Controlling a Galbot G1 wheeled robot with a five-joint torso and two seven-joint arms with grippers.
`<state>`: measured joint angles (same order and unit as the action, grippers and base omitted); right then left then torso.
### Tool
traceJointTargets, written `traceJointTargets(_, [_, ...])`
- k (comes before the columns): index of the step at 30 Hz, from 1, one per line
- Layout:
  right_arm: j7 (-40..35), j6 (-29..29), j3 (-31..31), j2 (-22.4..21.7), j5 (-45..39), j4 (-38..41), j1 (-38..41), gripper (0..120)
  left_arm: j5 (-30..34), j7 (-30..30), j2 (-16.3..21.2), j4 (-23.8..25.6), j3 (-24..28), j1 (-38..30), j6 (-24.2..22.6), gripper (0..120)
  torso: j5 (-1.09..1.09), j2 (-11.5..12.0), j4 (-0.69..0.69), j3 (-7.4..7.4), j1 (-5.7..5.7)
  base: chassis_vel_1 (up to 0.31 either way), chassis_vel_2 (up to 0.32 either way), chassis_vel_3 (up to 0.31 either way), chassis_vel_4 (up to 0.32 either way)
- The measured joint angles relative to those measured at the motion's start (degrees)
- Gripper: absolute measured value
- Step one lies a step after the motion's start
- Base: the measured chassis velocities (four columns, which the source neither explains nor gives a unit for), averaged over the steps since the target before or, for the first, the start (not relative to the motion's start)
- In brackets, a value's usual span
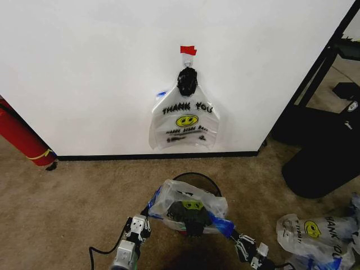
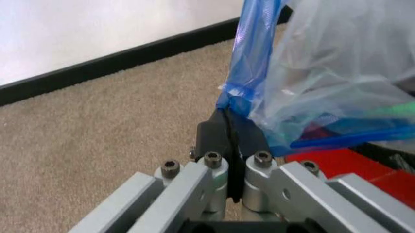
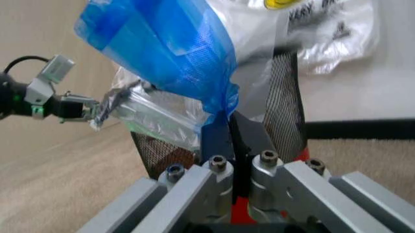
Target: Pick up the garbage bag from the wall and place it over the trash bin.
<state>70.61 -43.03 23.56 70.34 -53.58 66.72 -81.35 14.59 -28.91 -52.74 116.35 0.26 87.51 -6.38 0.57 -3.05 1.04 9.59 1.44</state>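
The left end effector [image 2: 230, 128] is clamped on a blue handle of the garbage bag [image 1: 188, 205]; the right end effector [image 3: 228, 131] pinches the other handle. Between them the bag hangs spread over the trash bin [image 1: 197, 179] on the carpet. Beyond it, another bag [image 1: 185, 121] hangs on the wall [image 1: 84, 67] under red tape [image 1: 188, 50]. The right wrist view reveals the bin's mesh beside the pads.

Both arms end in silver-grey metal linkage bars joined by dark socket-head screws, carrying flat black fingers; the left hand [image 2: 230, 133] and right hand [image 3: 230, 138] look alike, and a black cable trails from the left wrist
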Motion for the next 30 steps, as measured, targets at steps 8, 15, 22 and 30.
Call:
traceJointTargets(8, [0.53,-0.06,-0.40,1.74,3.44,-6.50,3.02,0,-0.67,1.24,1.52,-2.15,0.96,-1.20,-0.04,0,0.00,0.00,0.00,0.00,0.00,0.000,0.000,0.000,0.000])
traceJointTargets(15, [-2.43,0.49,-0.68,1.67,1.22,-5.02,3.41,0,0.71,1.16,1.24,-2.55,0.95,-3.81,0.10,0,0.00,0.00,0.00,0.00,0.00,0.000,0.000,0.000,0.000])
traceJointTargets(22, [-3.96,5.47,-2.45,0.68,-9.02,0.50,1.70,0,1.31,1.73,2.33,-2.08,0.77,-4.28,-0.60,0,0.01,0.00,0.00,0.00,0.00,0.000,0.000,0.000,0.000])
traceJointTargets(30, [-6.51,6.09,-3.91,1.54,-9.52,-0.45,1.42,0,-0.18,3.70,4.24,-1.46,-0.11,-0.58,-0.75,0,0.01,0.00,0.00,0.00,0.00,0.000,0.000,0.000,0.000])
